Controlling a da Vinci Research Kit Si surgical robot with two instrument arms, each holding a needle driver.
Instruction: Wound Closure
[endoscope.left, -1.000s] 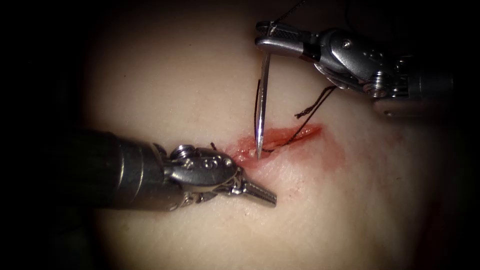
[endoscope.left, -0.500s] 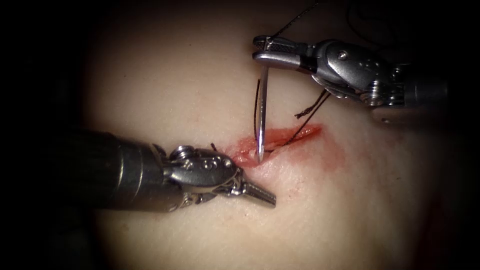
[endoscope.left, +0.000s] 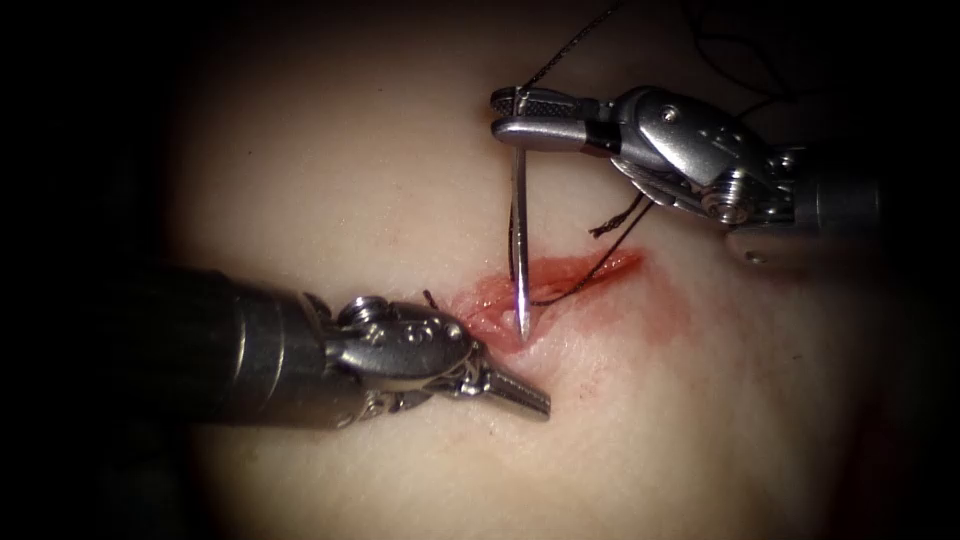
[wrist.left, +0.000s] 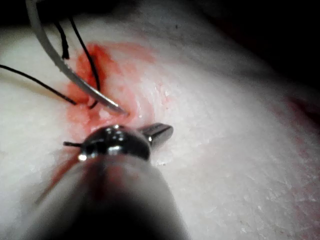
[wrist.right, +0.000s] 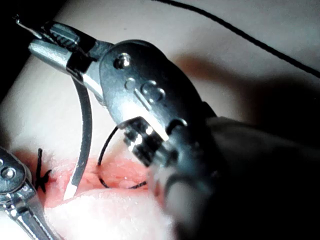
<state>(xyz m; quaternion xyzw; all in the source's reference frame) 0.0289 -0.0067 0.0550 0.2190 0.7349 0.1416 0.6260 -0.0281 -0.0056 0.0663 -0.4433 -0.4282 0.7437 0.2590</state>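
Observation:
My right tool (endoscope.left: 502, 112) comes in from the upper right, jaws shut on the curved needle (endoscope.left: 519, 230) near its tail end. The needle hangs down steeply, and its tip (endoscope.left: 522, 328) touches the tissue at the near lip of the red cut (endoscope.left: 580, 272), towards the cut's left end. How deep the tip sits I cannot tell. Dark thread (endoscope.left: 565, 50) runs up from the needle's tail. My left tool (endoscope.left: 530, 400) lies just left of and below the tip, jaws shut on nothing. The needle (wrist.right: 85, 125) also curves down from my right tool (wrist.right: 47, 37) to the cut (wrist.right: 115, 175).
More dark thread (endoscope.left: 600, 262) lies in the cut and loops up under the right tool. Short cut ends of thread (endoscope.left: 428, 296) stick up beside the left tool's wrist. Red fluid (endoscope.left: 665, 315) stains the tissue right of the cut. The needle's tip (wrist.left: 120, 110) rests just ahead of the left tool (wrist.left: 157, 132).
The right tool has shifted left and down. The needle now stands more upright, and its tip has sunk from over the cut onto its near lip. The left tool has barely moved.

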